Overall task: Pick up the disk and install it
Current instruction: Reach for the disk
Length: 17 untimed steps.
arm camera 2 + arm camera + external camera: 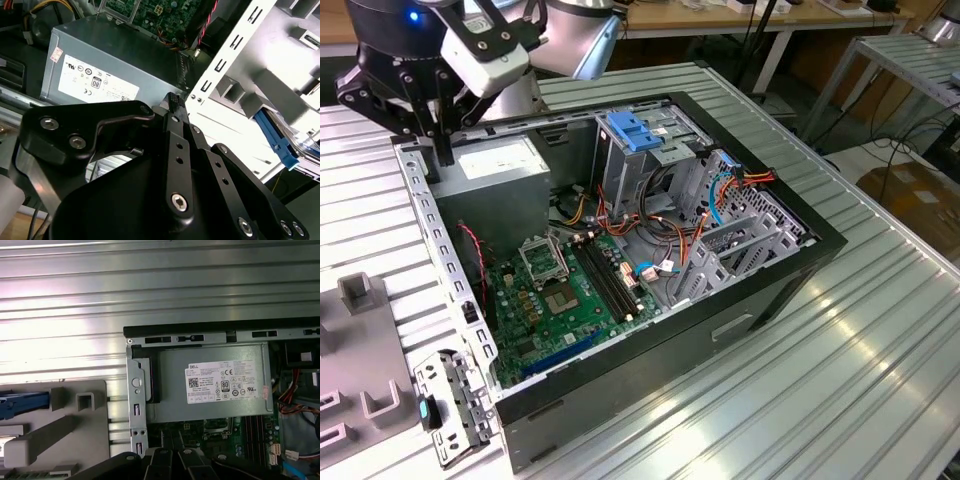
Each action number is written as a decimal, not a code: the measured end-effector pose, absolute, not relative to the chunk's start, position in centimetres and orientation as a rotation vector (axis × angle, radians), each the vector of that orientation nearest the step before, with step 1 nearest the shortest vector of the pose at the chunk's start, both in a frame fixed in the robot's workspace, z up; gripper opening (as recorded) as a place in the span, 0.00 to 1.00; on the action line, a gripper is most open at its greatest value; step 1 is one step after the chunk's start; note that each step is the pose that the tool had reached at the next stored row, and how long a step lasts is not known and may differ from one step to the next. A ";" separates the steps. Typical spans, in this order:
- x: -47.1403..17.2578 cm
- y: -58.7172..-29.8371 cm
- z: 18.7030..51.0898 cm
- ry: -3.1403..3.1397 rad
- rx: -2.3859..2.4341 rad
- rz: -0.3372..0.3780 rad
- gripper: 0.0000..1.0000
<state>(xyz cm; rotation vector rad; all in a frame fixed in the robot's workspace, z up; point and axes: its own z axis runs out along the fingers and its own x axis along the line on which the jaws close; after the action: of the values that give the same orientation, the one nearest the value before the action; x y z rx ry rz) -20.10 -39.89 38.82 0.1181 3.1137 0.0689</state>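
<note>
**A:** Where is the disk, and which way does it lie?

**B:** One disk sits in a grey holder on the tabletop. It is just beside the open computer case and outside it. In the first wrist view its blue side rail runs parallel to the tabletop's grooves, so the long axis follows them. The frame edge cuts off the rest, so I cannot tell which end faces the case.

**A:** And the gripper?

**B:** One gripper hangs above the case's corner, next to the power supply and apart from the disk. Its jaws are pressed together, pinching nothing.

**A:** What else can be counted?

**B:** One case, one grey power supply with a white sticker, one blue bracket in the drive bay, and one green motherboard.

**A:** The setting?

**B:** A ribbed silver metal tabletop. Behind it are workbenches with cables, and a cardboard box on the floor.
</note>
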 end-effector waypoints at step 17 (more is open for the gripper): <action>-22.4 -39.9 38.7 3.114 0.118 0.070 0.11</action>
<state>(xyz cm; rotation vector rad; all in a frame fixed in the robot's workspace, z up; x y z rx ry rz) -22.43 -39.90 38.68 0.1181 3.1138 0.0696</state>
